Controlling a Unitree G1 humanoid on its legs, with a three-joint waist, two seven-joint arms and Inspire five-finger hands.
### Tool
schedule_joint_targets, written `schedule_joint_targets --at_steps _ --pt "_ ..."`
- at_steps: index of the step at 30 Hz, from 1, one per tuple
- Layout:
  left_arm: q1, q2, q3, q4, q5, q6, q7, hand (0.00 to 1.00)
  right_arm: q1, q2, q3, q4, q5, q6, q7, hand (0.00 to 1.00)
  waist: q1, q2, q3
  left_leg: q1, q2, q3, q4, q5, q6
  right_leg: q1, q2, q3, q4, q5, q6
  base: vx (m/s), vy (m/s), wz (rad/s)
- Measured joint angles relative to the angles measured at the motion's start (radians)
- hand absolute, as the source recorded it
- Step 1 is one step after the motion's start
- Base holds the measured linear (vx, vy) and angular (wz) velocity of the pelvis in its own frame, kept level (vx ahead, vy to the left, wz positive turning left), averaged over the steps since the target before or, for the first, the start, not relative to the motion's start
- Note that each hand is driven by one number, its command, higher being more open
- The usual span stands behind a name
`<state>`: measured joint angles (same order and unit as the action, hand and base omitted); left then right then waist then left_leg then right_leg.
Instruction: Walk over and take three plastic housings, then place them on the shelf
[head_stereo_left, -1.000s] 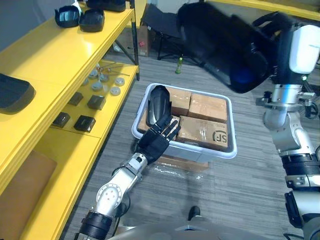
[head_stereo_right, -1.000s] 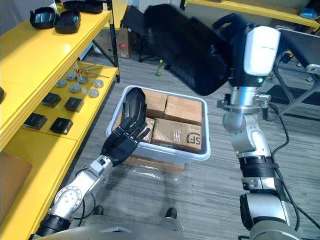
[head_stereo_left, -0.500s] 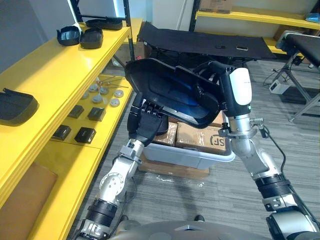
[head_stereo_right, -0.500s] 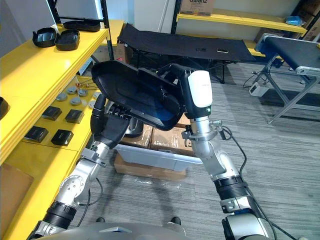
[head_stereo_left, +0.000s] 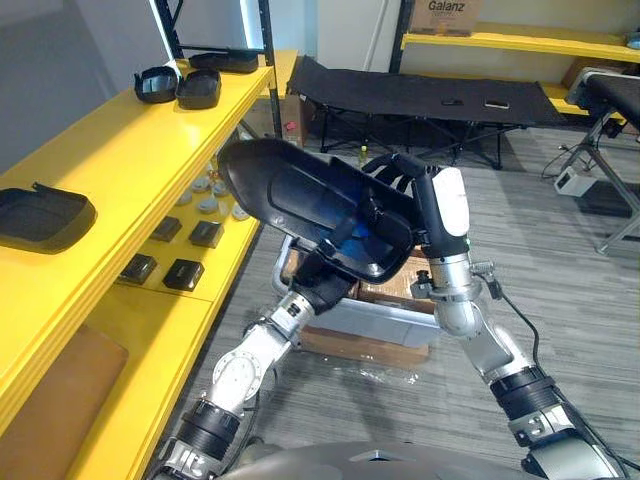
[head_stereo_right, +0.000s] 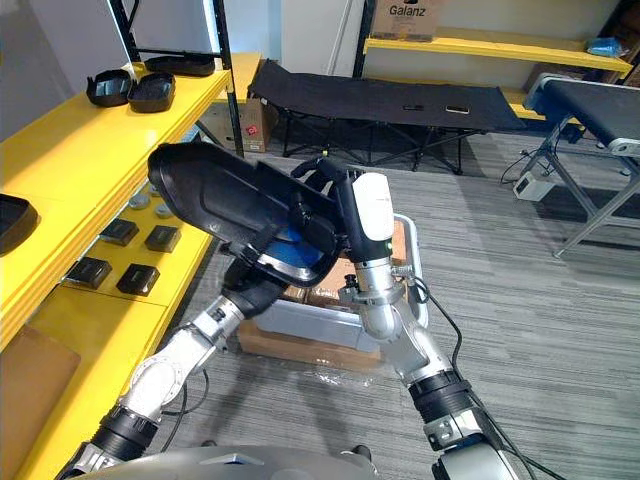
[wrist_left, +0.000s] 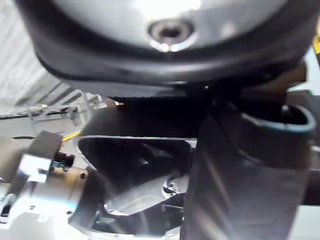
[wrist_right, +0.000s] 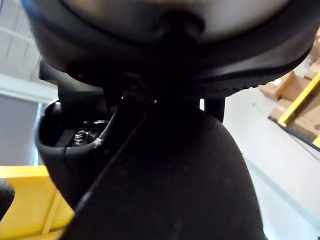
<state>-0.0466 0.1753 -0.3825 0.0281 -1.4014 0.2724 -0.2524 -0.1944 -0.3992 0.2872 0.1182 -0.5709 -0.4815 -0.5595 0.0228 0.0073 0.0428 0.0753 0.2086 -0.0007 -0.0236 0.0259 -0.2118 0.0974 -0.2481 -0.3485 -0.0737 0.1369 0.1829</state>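
Aloft above the white bin (head_stereo_left: 345, 320), beside the yellow shelf (head_stereo_left: 110, 170): large black plastic housing (head_stereo_left: 300, 205).
Long axis slanting, high end toward the shelf, low end at the right robot hand (head_stereo_left: 405, 185), fingers clamped over that rim. Left robot hand (head_stereo_left: 324, 281) tucked underneath, fingers hidden, so cannot tell whether apart or together. Cardboard boxes (head_stereo_left: 385, 292) packed inside the bin; smaller black housings (head_stereo_left: 180, 85) on the shelf top.

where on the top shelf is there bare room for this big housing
Bare stretch of the top shelf for the big housing: between the flat housing and the two small housings at the far end. The lower shelf is crowded with black blocks and silver discs.
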Motion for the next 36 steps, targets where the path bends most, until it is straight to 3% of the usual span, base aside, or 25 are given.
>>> schedule_joint_targets --at_steps 4,18,22,28,29,33,36 --pt "0.000 0.003 -0.016 0.000 0.053 -0.003 0.001 0.00 0.026 -0.004 0.011 0.000 0.038 0.006 -0.013 0.00 -0.001 0.002 -0.016 0.001 0.000 0.001 0.002 -0.003 -0.001 0.001 0.000 0.000 -0.001 0.000 0.000 0.00 0.000 0.00" --pt "0.003 0.036 -0.077 0.002 0.100 -0.130 0.127 0.00 0.053 -0.016 0.061 -0.013 0.046 0.030 -0.041 0.00 0.002 -0.016 -0.043 0.001 0.000 0.002 0.004 -0.008 -0.001 0.001 0.000 0.000 -0.001 -0.003 -0.005 0.00 0.000 0.00" --pt "0.021 0.037 -0.083 0.002 0.064 -0.148 0.145 0.00 0.066 0.009 0.065 -0.013 0.046 0.043 -0.034 0.00 0.003 -0.016 -0.043 0.002 0.000 0.001 0.004 -0.008 -0.001 0.002 0.000 0.000 -0.001 -0.004 -0.005 0.00 0.000 0.00" --pt "0.074 0.037 -0.082 0.002 0.088 -0.236 0.145 0.00 0.075 0.071 0.092 0.004 0.045 0.059 -0.033 0.00 0.011 -0.030 -0.051 0.004 0.000 -0.001 0.003 -0.009 -0.002 0.005 0.001 -0.004 -0.001 -0.009 -0.014 0.00 0.000 0.00" --pt "0.087 0.037 -0.080 0.002 0.116 -0.261 0.145 0.00 0.083 0.089 0.095 0.006 0.044 0.061 -0.032 1.00 0.013 -0.035 -0.055 0.004 0.000 -0.001 0.003 -0.010 -0.002 0.005 0.001 -0.004 -0.001 -0.010 -0.014 0.00 0.000 0.00" --pt "0.097 0.028 -0.055 0.002 0.198 -0.306 0.181 0.00 0.105 0.125 0.109 0.007 0.049 0.054 -0.030 1.00 0.029 -0.042 -0.055 0.005 0.001 -0.001 0.004 -0.011 -0.002 0.005 0.001 -0.004 -0.001 -0.011 -0.015 0.00 0.000 0.00" --pt "0.102 -0.013 0.045 0.002 0.254 -0.367 0.223 0.00 0.128 0.168 0.173 0.005 0.056 0.029 0.005 1.00 0.028 -0.045 -0.055 0.005 0.002 0.000 0.004 -0.012 -0.002 0.005 0.002 -0.003 -0.001 -0.011 -0.016 0.00 0.000 0.00"
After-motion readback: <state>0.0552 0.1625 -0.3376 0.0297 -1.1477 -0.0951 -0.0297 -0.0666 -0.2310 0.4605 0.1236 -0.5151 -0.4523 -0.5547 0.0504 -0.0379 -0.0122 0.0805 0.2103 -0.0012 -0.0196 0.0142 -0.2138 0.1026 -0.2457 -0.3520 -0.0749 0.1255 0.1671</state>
